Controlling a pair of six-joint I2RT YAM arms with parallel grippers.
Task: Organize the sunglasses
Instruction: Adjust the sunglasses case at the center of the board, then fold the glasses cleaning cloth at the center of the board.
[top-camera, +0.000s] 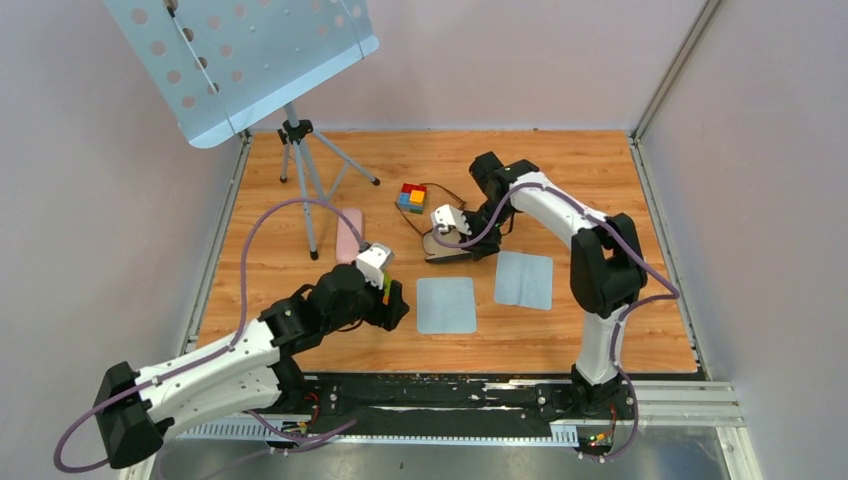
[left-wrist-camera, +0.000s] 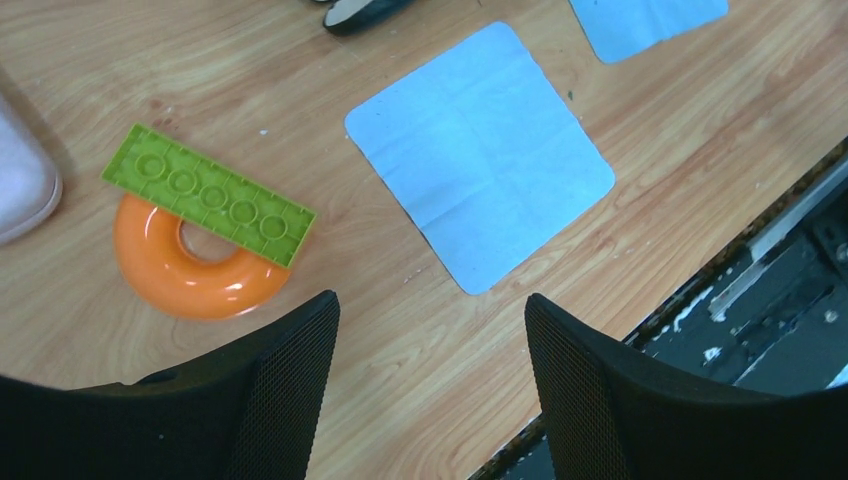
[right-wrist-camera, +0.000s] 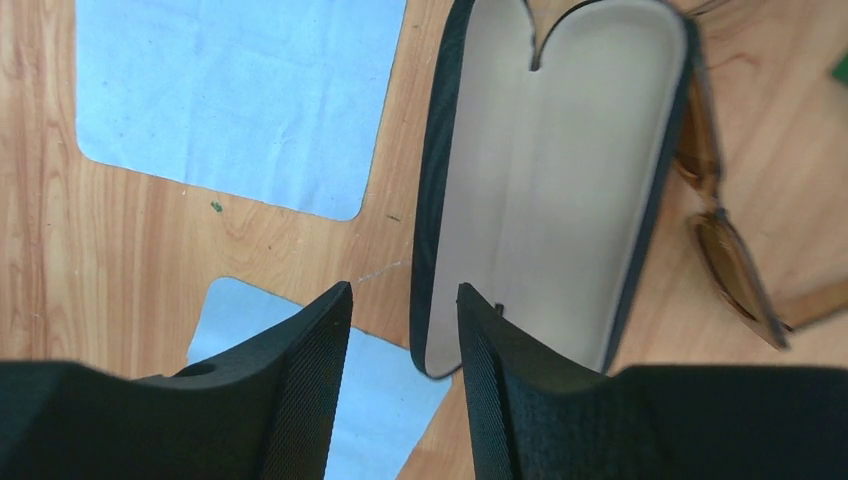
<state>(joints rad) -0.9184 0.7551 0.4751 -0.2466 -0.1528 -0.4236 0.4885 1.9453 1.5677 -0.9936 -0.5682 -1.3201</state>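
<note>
Right gripper (right-wrist-camera: 403, 300) half-spread at the case (right-wrist-camera: 550, 180) rim, left gripper (left-wrist-camera: 430, 310) spread wide (both empty); if the case is shoved, sunglasses (right-wrist-camera: 732, 265) at its 12 o'clock could be knocked.

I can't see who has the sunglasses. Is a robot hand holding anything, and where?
Nothing held. The left gripper is open over the table; right gripper's open jaws straddle the black case's rim. The sunglasses lie beside it.

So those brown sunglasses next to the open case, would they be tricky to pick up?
Probably light: the frame on the sunglasses looks very thin. Likely fragile and a bit springy, so a hard squeeze could bend it. The smooth tinted lenses may slip, and the black case close beside them leaves little room on that side.
</note>
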